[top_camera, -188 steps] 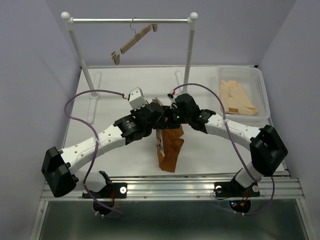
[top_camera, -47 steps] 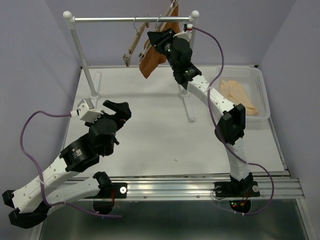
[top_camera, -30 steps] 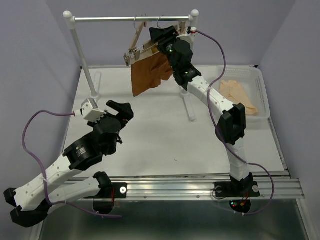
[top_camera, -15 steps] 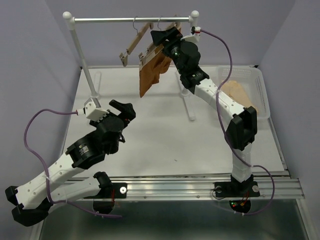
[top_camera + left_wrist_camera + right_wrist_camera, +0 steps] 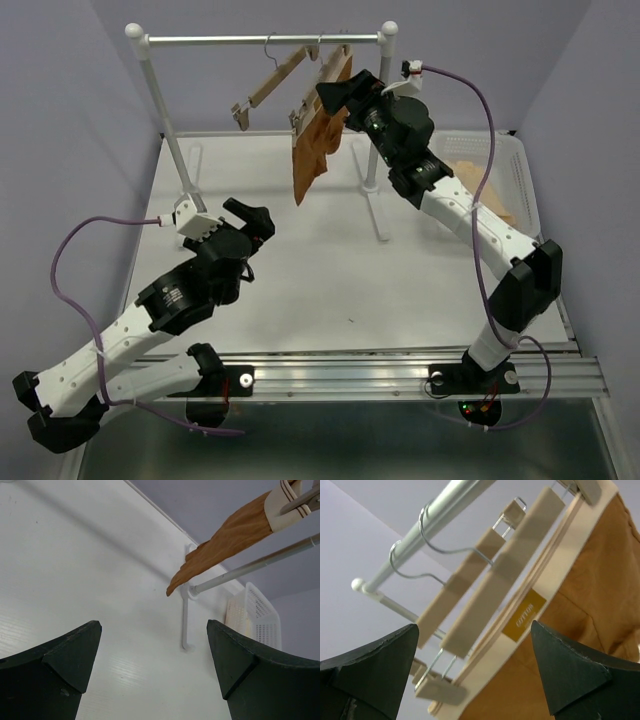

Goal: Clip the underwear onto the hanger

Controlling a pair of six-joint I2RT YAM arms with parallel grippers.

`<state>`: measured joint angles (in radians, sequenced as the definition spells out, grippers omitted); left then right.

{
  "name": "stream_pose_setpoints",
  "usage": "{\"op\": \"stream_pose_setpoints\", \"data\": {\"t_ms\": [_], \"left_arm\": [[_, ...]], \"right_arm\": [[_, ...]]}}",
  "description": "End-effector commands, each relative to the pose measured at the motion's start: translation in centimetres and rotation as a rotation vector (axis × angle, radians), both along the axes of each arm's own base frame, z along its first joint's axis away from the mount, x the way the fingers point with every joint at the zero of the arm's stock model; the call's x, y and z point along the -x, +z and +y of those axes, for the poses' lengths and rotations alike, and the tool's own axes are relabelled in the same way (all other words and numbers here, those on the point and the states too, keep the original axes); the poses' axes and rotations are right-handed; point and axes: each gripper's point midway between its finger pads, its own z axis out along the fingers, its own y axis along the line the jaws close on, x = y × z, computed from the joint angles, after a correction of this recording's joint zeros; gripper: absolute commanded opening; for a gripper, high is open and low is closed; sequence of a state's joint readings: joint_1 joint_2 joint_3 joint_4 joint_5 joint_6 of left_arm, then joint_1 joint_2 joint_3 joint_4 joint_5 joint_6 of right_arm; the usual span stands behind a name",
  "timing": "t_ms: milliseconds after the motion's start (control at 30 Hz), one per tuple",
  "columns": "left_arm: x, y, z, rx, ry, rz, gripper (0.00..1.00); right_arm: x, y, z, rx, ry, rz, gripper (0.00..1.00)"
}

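The rust-brown underwear (image 5: 313, 150) hangs clipped by its beige waistband to the hanger (image 5: 322, 82), which is hooked on the rack's rod (image 5: 210, 41) and tilts down to the left. In the right wrist view the underwear (image 5: 580, 630) and the hanger's wooden bar (image 5: 507, 572) fill the frame, with an end clip (image 5: 440, 693) low left. My right gripper (image 5: 335, 95) (image 5: 473, 626) is open just right of the hanger, holding nothing. My left gripper (image 5: 257, 215) (image 5: 152, 630) is open high over the table, looking across it with the underwear at the upper right of its view.
A second, bare wooden hanger (image 5: 268, 85) (image 5: 462, 587) hangs on the rod to the left of the first. The rack's right post (image 5: 377, 130) and its foot (image 5: 184, 622) stand behind. A white basket (image 5: 480, 141) holding a peach garment (image 5: 500, 205) sits at the table's right.
My right gripper opened, let go and drew back to the right. The hanger with the underwear swung on the rod and now hangs free. My left arm edged slightly forward.
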<state>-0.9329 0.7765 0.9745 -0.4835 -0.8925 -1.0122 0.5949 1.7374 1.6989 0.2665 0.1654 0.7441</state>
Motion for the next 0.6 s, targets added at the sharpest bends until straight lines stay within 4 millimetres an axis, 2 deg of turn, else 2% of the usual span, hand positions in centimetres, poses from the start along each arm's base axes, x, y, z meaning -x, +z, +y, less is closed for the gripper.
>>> {"op": "stream_pose_setpoints", "data": {"t_ms": [0,67,100,167,233,267,333,367,400,567], "left_arm": [[-0.5,-1.4,0.2,-0.007,0.013,0.036,0.99],[-0.6,-2.6,-0.1,0.002,-0.014,0.063,0.99],[-1.0,-2.7,0.4,-0.006,-0.009,0.062,0.99],[-1.5,-3.8,-0.3,0.010,-0.056,0.071,0.99],[-2.5,-4.7,0.5,0.000,-0.050,0.079,0.99],[-2.6,-5.2,0.1,0.004,-0.082,0.097,0.99],[-3.0,-6.3,0.6,-0.009,-0.072,0.131,0.99],[-3.1,-6.5,0.7,-0.015,-0.069,0.138,0.99],[-3.2,-6.8,0.8,-0.021,-0.068,0.146,0.99],[-3.7,-7.9,1.2,-0.030,-0.061,0.179,0.99]], "right_arm": [[3.5,-0.3,-1.9,0.194,0.028,-0.026,1.00],[4.7,-3.9,-3.1,0.302,0.025,0.067,1.00],[5.4,-6.3,-3.8,0.372,0.024,0.126,1.00],[6.8,-9.5,-5.9,0.417,-0.021,0.212,1.00],[7.9,-12.2,-7.3,0.431,-0.045,0.274,1.00],[9.2,-14.8,-8.6,0.456,-0.062,0.316,1.00],[10.4,-17.3,-9.9,0.503,-0.078,0.355,1.00],[11.2,-19.8,-11.0,0.546,-0.099,0.399,1.00],[11.9,-19.9,-12.0,0.558,-0.120,0.403,1.00],[14.6,-24.0,-15.7,0.646,-0.199,0.505,1.00]]}}
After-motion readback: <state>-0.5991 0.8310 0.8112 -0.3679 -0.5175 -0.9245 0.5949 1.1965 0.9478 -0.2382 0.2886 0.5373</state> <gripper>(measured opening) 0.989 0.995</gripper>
